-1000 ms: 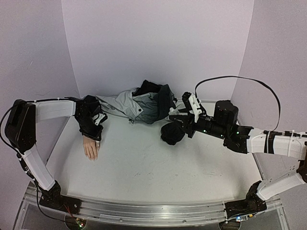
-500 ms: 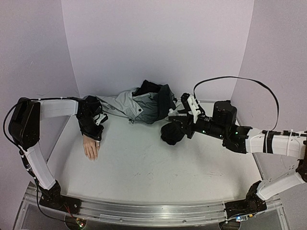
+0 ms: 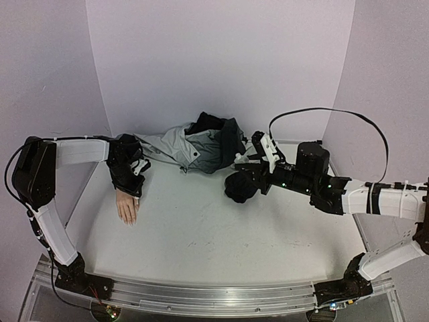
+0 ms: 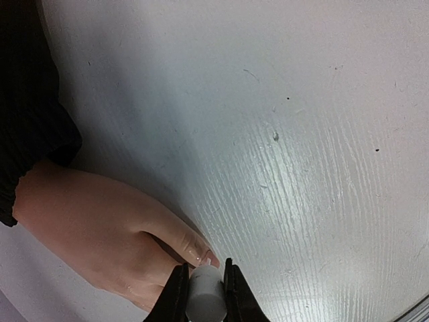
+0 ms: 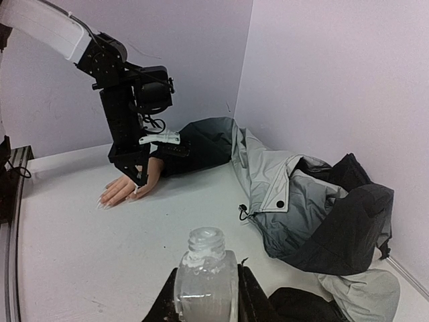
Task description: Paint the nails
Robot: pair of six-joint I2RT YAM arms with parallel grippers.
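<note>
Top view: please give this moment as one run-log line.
left gripper: shut on white cap, at mannequin hand | right gripper: shut on open glass bottle

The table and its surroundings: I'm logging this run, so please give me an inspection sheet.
Surface: white table, faint specks.
Job's things: mannequin hand flat at left, nails pale; glass bottle uncapped.
Clutter: grey-black jacket heaped at the back.
Grippers: left gripper shut on white cap at the hand; right gripper shut on the bottle.
Cables: black cable loops above right arm.
Surroundings: lilac walls.
</note>
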